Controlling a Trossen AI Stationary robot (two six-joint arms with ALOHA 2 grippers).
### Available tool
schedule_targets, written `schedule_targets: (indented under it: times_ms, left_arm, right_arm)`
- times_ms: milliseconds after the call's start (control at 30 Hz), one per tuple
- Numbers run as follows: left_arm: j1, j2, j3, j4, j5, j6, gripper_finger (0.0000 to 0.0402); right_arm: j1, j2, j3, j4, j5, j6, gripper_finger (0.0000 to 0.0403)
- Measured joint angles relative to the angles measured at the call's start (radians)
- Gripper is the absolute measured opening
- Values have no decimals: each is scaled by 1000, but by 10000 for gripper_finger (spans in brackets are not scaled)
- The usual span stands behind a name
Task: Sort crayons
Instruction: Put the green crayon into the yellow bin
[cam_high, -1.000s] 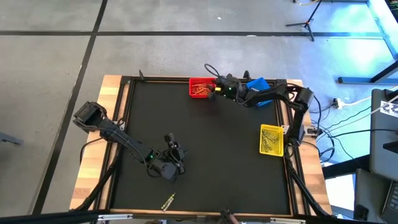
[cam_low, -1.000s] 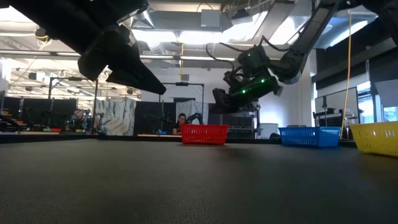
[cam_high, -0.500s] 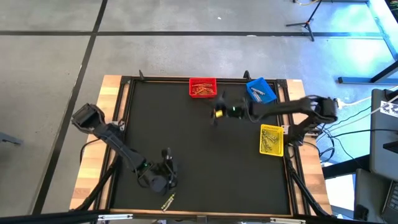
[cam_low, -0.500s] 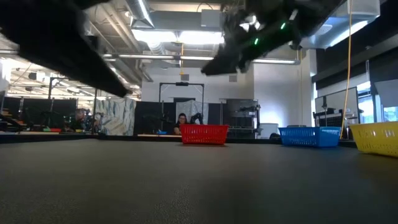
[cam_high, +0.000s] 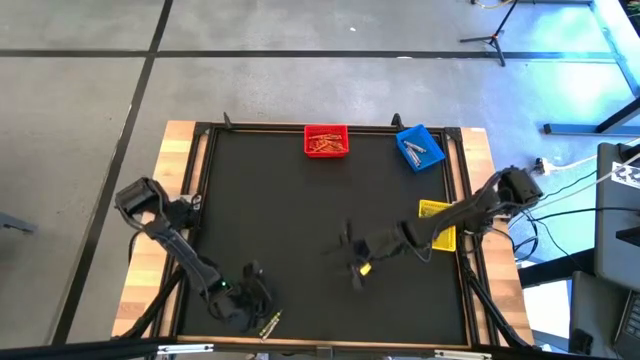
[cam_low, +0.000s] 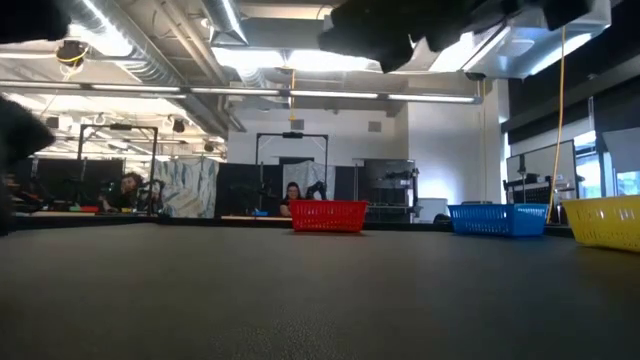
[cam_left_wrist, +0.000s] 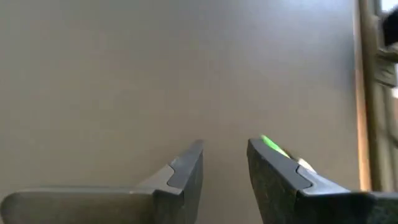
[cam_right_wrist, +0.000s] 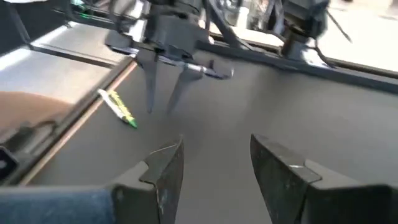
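A few loose crayons (cam_high: 270, 322) lie flat on the black mat near its front edge; in the right wrist view these crayons (cam_right_wrist: 118, 107) look yellow and green. My left gripper (cam_high: 256, 300) hovers just beside them, open and empty (cam_left_wrist: 225, 149), with a green crayon tip (cam_left_wrist: 270, 144) showing past one finger. My right gripper (cam_high: 345, 255) hangs open over the middle of the mat, nothing between its fingers (cam_right_wrist: 214, 146). More crayons fill the red bin (cam_high: 326, 140).
The red bin stands at the far edge, a blue bin (cam_high: 418, 146) at the far right, and a yellow bin (cam_high: 432, 212) at the right edge, partly under my right arm. A wooden border (cam_high: 150, 270) frames the mat. People show in the room beyond the table.
My right gripper has swept from the red bin at the far edge toward the table's near side, rising a little, and now hangs over the mat's middle. My left gripper has moved toward the near edge and down, rolling its wrist, nearing the loose crayons.
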Motion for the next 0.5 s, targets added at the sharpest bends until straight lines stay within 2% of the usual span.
schedule_targets:
  times_ms: [167, 433, 500]
  left_arm:
    - [-69, 21, 4, 92, 26, -32, 117]
    - [-152, 32, 28, 118, -28, -28, 117]
    - [-163, 53, 30, 169, -33, 22, 117]
  right_arm:
    - [58, 40, 0, 48, 34, 4, 182]
    - [73, 46, 0, 46, 34, 104, 182]
    - [82, 46, 0, 45, 34, 109, 182]
